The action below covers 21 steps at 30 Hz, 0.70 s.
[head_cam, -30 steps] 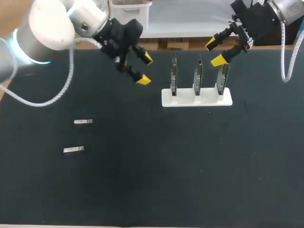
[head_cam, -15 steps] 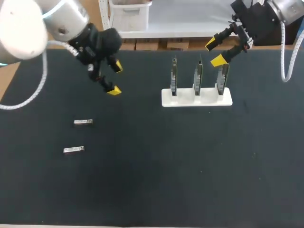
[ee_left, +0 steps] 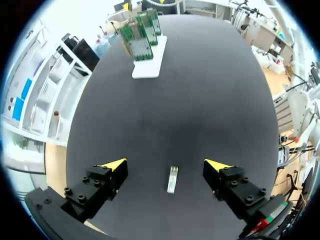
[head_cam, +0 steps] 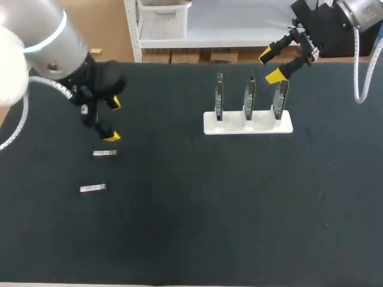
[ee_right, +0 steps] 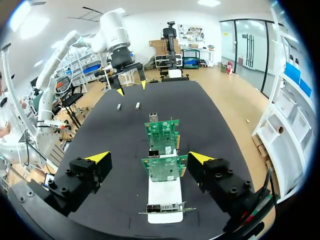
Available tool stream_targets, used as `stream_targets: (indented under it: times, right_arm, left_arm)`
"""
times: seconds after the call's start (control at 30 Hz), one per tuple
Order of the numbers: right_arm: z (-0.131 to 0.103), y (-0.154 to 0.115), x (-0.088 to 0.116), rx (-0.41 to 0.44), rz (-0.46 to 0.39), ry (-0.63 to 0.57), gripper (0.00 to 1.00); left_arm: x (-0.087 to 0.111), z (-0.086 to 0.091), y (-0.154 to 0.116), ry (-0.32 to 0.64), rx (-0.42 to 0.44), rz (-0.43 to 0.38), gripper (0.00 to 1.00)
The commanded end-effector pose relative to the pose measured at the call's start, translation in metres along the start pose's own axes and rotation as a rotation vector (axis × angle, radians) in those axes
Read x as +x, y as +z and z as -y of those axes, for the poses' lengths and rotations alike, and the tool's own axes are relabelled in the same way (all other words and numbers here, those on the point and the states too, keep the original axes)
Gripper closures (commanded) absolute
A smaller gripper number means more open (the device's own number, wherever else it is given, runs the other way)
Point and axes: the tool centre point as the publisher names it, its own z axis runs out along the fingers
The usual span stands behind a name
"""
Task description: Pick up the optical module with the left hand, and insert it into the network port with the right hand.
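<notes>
Two small silver optical modules lie on the black mat at the left, one (head_cam: 105,153) farther back and one (head_cam: 93,189) nearer the front. My left gripper (head_cam: 112,119) hangs open just behind the farther module. In the left wrist view one module (ee_left: 172,179) lies on the mat below the gap of the open left gripper (ee_left: 166,165), untouched. Three green network boards (head_cam: 248,95) stand upright in a white stand (head_cam: 209,126). My right gripper (head_cam: 270,66) is open and empty above the rightmost board. In its own view the right gripper (ee_right: 149,157) looks along the row of boards (ee_right: 164,168).
The black mat (head_cam: 209,209) covers the whole table. The right wrist view shows my left gripper (ee_right: 131,82) far down the table over both modules (ee_right: 137,105). The stand (ee_left: 148,65) sits far ahead of the left gripper.
My left arm has swung left and toward the front, from beside the stand to just behind the farther module. Its gripper stayed open. The right arm has not moved.
</notes>
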Motion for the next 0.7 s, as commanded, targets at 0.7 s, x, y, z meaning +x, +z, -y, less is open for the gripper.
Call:
stream_targets:
  times: [0.7]
  right_arm:
    - [-0.002,0.0,0.0,0.005,0.0,0.0,0.0]
  left_arm:
    - [0.058,0.019,0.041,-0.012,0.073,-0.185,0.0]
